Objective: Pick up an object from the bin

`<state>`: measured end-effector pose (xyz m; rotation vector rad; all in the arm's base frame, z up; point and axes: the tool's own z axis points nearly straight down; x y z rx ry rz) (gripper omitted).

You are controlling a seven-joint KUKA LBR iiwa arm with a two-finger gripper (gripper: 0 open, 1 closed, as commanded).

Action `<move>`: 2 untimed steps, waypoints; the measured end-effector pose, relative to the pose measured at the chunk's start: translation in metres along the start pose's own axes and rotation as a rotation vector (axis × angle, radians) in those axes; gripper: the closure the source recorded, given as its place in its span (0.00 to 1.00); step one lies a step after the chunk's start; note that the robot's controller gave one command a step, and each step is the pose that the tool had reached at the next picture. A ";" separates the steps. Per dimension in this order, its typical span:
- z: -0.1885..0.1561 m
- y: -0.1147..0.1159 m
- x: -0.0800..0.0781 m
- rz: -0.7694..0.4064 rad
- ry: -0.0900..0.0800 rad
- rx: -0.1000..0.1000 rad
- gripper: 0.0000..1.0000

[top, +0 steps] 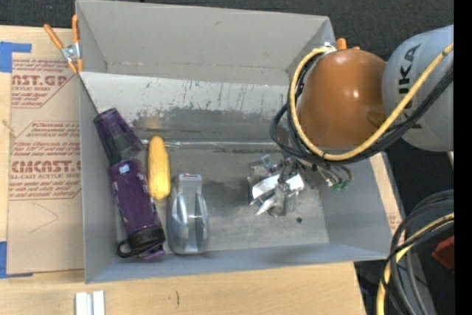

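Gripper (274, 194) low over bin (221, 40) floor, state untellable; clear plastic piece (186, 214) apart, view-left.

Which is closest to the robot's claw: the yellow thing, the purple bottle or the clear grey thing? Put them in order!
From the gripper:
1. Clear grey plastic thing, just to its left.
2. Yellow oblong thing, further left.
3. Purple bottle, farthest left.
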<state>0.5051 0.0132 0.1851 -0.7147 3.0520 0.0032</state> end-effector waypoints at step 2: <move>-0.047 -0.002 0.001 -0.170 -0.003 0.002 1.00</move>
